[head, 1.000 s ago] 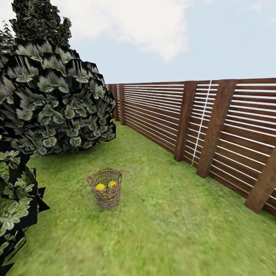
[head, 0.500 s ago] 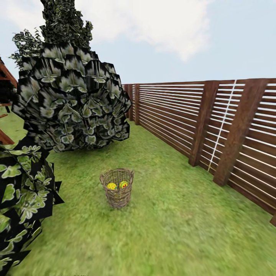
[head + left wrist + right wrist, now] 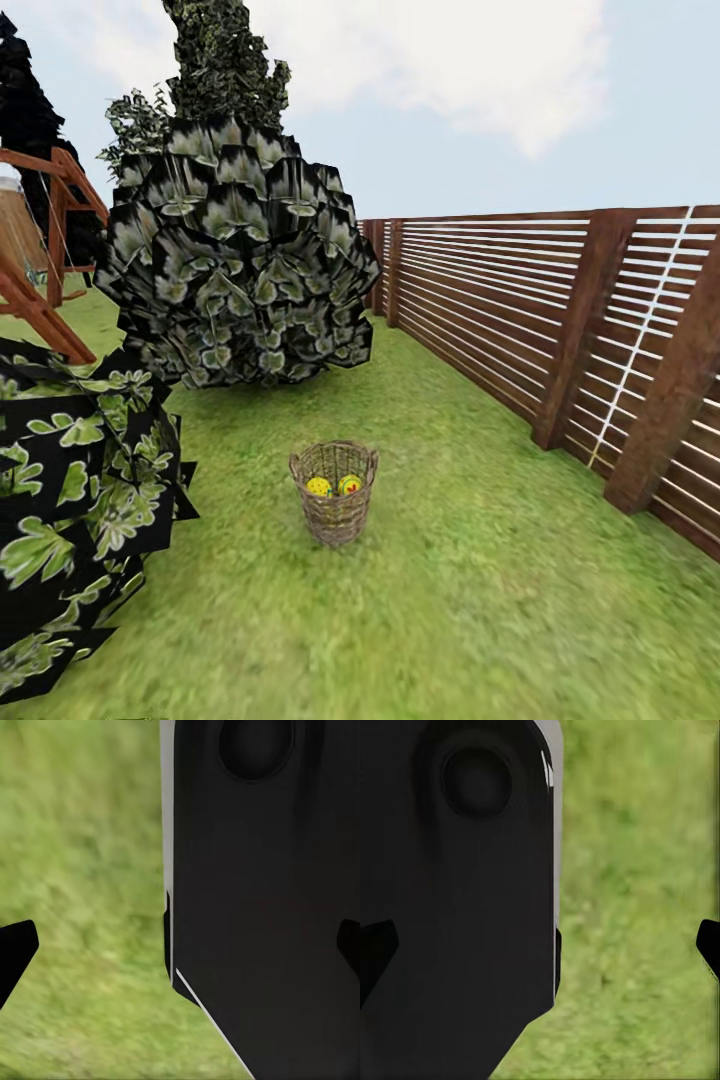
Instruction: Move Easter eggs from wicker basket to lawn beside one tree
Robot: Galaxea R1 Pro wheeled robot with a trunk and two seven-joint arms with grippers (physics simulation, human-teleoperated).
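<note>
We see the wicker basket (image 3: pixel 334 492) ahead on the lawn (image 3: pixel 450 600), Easter eggs (image 3: pixel 333 486) inside (two visible), bush (image 3: pixel 240 270) behind it, fence (image 3: pixel 560 340) to its right.

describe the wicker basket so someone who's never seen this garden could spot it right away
Start at the long brown slatted fence running along the right side of the lawn, then look left to the big dark leafy bush. The wicker basket stands upright on open grass in front of that bush. It is the one woven brown thing there, with yellow Easter eggs showing inside.
</note>
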